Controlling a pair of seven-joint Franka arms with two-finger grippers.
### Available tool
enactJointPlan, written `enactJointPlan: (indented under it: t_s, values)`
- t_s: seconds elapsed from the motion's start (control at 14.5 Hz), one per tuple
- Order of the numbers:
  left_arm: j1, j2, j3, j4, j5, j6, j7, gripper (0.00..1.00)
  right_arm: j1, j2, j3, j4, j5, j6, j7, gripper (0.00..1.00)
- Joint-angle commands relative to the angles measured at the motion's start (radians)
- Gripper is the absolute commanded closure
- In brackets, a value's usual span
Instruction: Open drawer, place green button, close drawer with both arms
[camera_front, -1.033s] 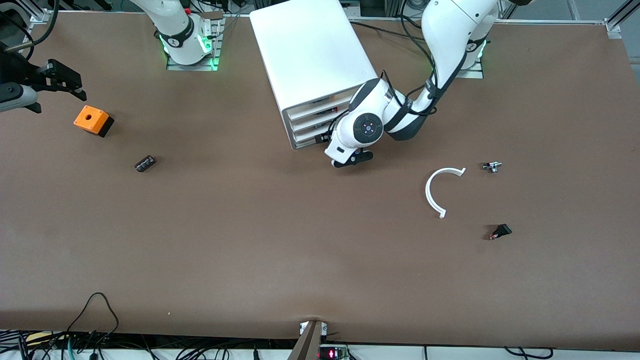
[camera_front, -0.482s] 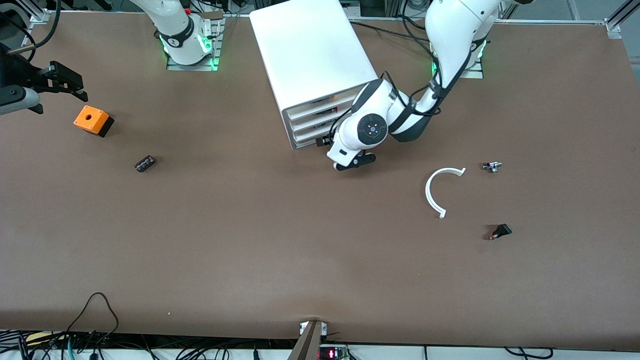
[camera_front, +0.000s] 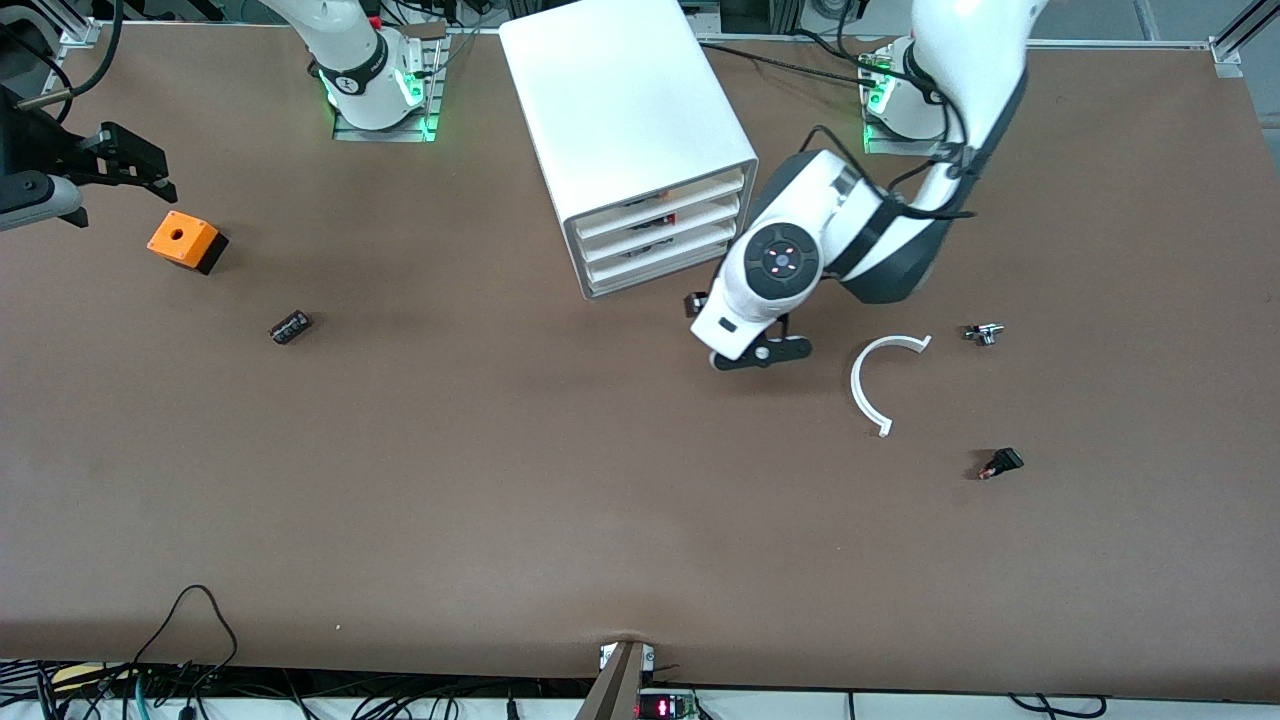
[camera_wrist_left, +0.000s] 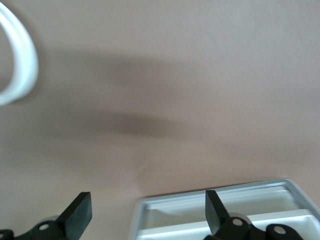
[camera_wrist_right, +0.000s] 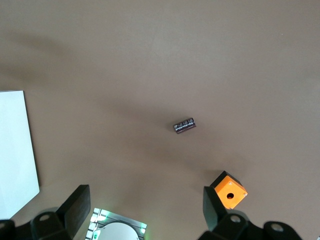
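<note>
On brown table (camera_front: 500, 480), white cabinet (camera_front: 620, 110), arms

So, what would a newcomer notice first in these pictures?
First the white cabinet between the arms' bases, all three drawers looking shut. Next the left gripper, open, over bare table in front of the cabinet, beside the white curved piece. The orange box sits near the right gripper.

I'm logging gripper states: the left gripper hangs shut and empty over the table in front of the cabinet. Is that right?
Not quite: the left gripper is open, not shut; the left wrist view shows its fingers wide apart. It does hang empty over the table in front of the cabinet. The right gripper waits open near the orange box.
</note>
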Motion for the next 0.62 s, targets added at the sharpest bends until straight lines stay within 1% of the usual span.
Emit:
enactJointPlan:
  t_s: [0.0,0.21,0.34,0.41,0.48,0.55]
  values:
    - [0.094,-0.056,-0.009,0.03,0.043,-0.066,0.14,0.0,0.0,-0.014,-0.001,-0.012,-0.007,-0.007,-0.007,0.0]
    - [0.212,-0.122,-0.002,0.032,0.087,-0.118,0.376,0.0,0.0,-0.014,-0.001,-0.011,-0.007,-0.007,-0.006,0.0]
    - [0.285,-0.156,0.001,0.032,0.093,-0.15,0.534,0.0,0.0,-0.014,-0.001,-0.008,-0.005,-0.007,-0.007,0.0]
    - [0.311,-0.165,0.001,0.035,0.096,-0.184,0.588,0.0,0.0,-0.014,-0.001,-0.008,-0.005,-0.007,-0.007,0.0]
    - [0.329,-0.197,0.004,0.041,0.093,-0.19,0.63,0.0,0.0,-0.016,-0.001,-0.008,-0.007,-0.008,-0.007,0.0]
    - [0.322,-0.235,0.024,0.038,0.092,-0.19,0.659,0.0,0.0,-0.016,-0.001,-0.006,-0.007,-0.008,-0.007,0.0]
